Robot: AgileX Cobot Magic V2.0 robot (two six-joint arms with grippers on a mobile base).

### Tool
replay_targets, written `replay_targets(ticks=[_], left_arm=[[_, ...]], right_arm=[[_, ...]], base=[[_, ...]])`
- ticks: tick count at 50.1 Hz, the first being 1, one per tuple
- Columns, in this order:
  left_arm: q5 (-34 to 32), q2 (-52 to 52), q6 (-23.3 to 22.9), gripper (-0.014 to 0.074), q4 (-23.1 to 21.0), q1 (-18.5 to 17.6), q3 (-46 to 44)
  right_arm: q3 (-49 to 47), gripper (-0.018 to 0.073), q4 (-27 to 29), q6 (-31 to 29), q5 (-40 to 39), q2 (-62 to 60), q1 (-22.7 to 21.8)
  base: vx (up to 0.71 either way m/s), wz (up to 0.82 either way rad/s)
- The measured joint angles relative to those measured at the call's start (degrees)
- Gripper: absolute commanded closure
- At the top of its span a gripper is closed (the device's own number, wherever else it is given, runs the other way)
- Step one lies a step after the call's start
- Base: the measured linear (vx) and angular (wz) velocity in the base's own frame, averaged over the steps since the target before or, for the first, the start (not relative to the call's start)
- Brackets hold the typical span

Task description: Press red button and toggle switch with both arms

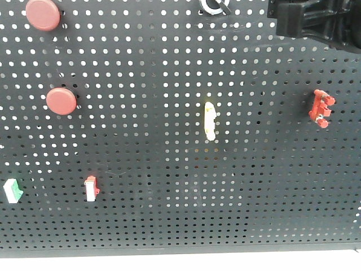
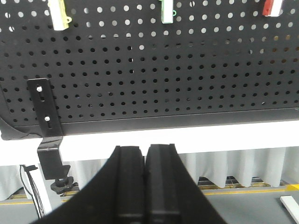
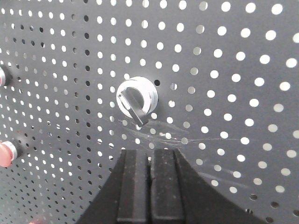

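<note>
Toggle switch (image 3: 137,99): black lever in white ring, long axis slanting down-right, lying just above and ahead of right gripper (image 3: 150,186), jaws pressed together, empty; contact apparently not yet made; left gripper (image 2: 145,184) likewise closed, farther off.

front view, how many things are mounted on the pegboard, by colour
Red: 4, two round buttons, a clip, a small switch
Yellow: 1, a rocker
Green: 1, a switch
Total: 6, not counting the cut-off piece at the top edge
</note>
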Motion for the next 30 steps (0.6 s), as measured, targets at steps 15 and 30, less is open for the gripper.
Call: replay_targets(ticks=[15, 30], left_arm=[[0.0, 0.0, 0.0, 0.0595, 0.0, 0.0, 0.0], [0.1, 0.0, 0.0, 0.0595, 0.0, 0.0, 0.0]], right_arm=[[0.7, 0.0562, 0.0, 0.0, -0.6, -0.2, 0.0], [32.2, 0.0562, 2.2, -1.9, -20.2, -22.5, -4.5]], base=[[0.00, 0.00], [0.00, 0.00]])
